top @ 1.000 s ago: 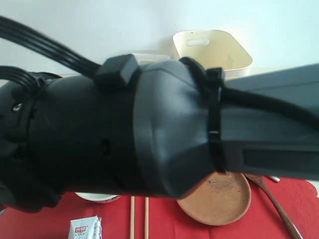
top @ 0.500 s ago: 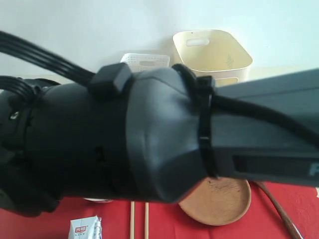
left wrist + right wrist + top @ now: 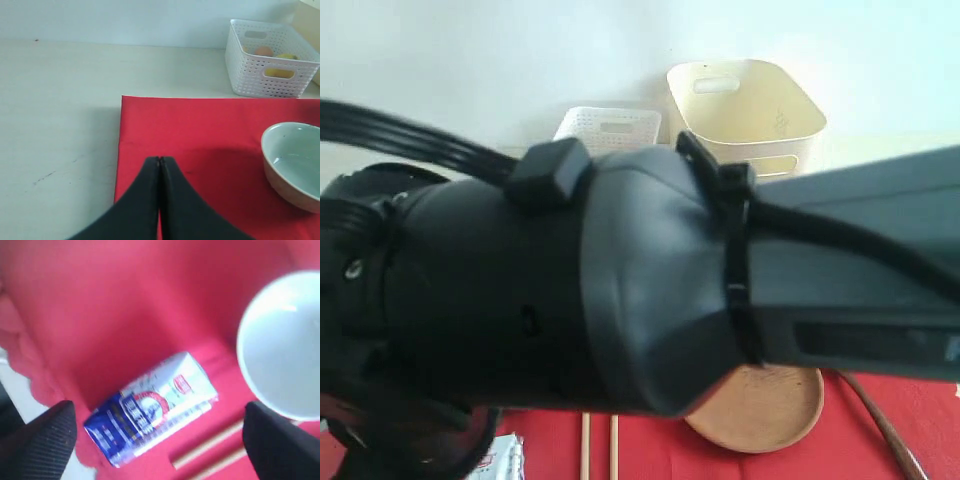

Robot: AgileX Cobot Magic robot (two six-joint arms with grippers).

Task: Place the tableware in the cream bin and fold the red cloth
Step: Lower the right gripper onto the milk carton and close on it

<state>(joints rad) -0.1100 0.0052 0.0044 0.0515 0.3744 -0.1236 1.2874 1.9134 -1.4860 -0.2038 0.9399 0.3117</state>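
Note:
A black arm (image 3: 620, 290) reaching in from the right fills most of the exterior view. Behind it stands the cream bin (image 3: 745, 105). Below it show the brown plate (image 3: 765, 410), a pair of chopsticks (image 3: 586, 448) and a dark spoon handle (image 3: 880, 425) on the red cloth (image 3: 650, 450). My right gripper (image 3: 157, 425) is open over a blue-and-white packet (image 3: 150, 410), beside the pale bowl (image 3: 285, 345) and chopsticks (image 3: 210, 455). My left gripper (image 3: 160, 161) is shut and empty over the red cloth (image 3: 200, 130), to one side of the green bowl (image 3: 295, 160). Cup and knife are hidden.
A white lattice basket (image 3: 270, 60) with food in it stands on the pale table (image 3: 60, 100) beyond the cloth's far edge, next to the cream bin. The cloth's scalloped edge (image 3: 20, 360) runs close to the packet (image 3: 505, 455).
The black arm has sunk lower in the exterior view. It now covers the bowl and part of the packet, and more of the white basket shows behind it.

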